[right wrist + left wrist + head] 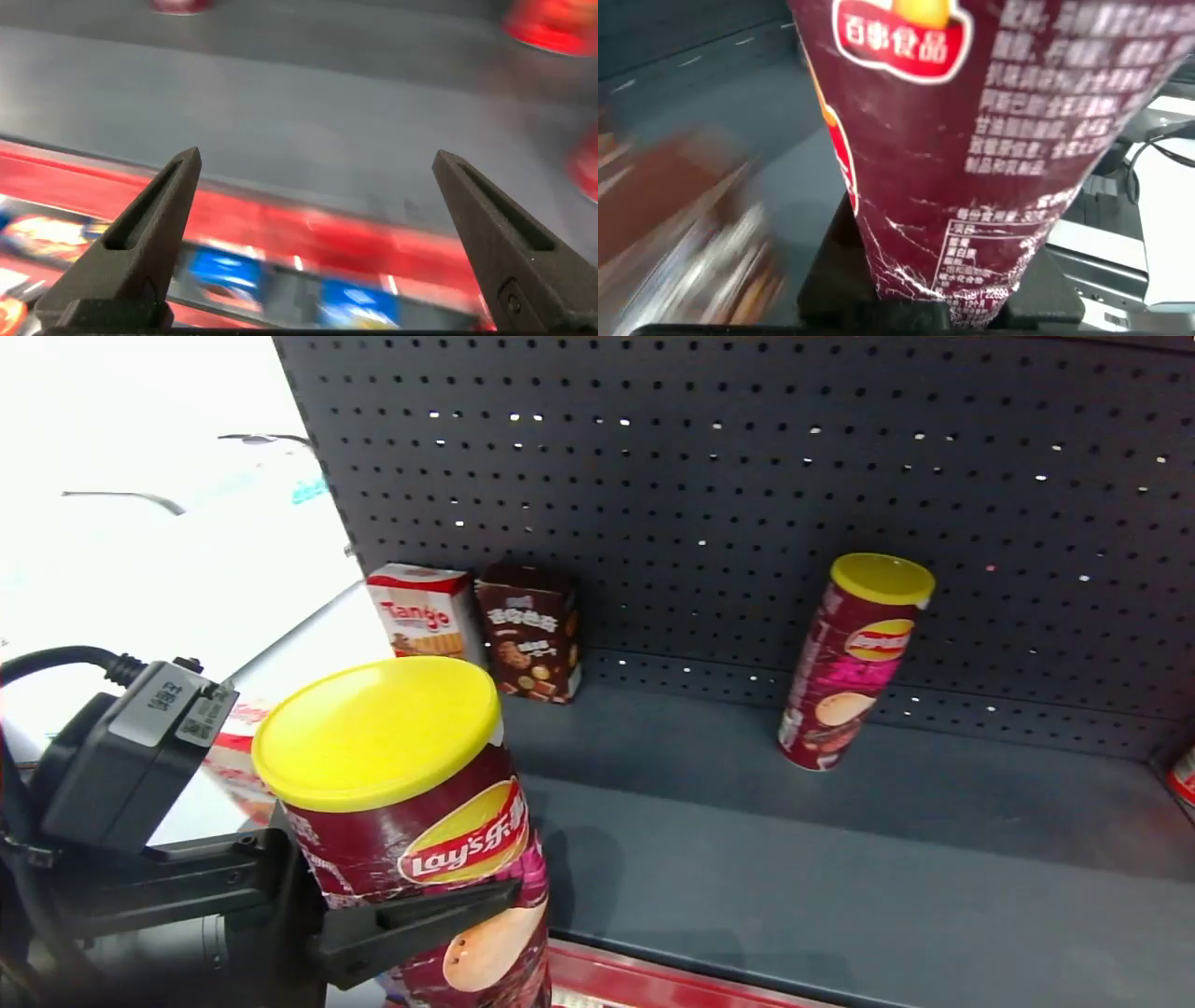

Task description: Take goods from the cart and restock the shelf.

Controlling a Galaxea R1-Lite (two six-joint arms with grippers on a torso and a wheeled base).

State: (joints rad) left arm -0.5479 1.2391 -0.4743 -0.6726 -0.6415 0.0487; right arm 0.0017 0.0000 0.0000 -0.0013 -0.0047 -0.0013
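Shelf (840, 896) is taking up most of the head view: dark grey deck, with the perforated back panel (747, 476) rising behind it and a red price strip (653, 980) running along the front edge. Held chips can (457, 845) is sitting upright at the front-left, in front of the shelf edge and off the deck, its yellow lid (378, 728) facing up. Left gripper (401, 915) is clamping that can around the lower body, with one black finger (420, 910) crossing the front of the label; in the left wrist view the can (990, 140) is running straight out of the gripper base. Second chips can (845, 672), same maroon body and yellow lid, is standing on the deck to the right, close to the back panel and looking tilted to the right. Right gripper (316, 157) is hanging with its fingers wide apart, nothing between them, over the shelf's front edge. Red-and-white box (425, 611) and brown box (529, 630) are standing side by side, touching, at the back-left against the panel. A small red item (1184, 775) is peeking in at the far right edge; can't tell what it is.
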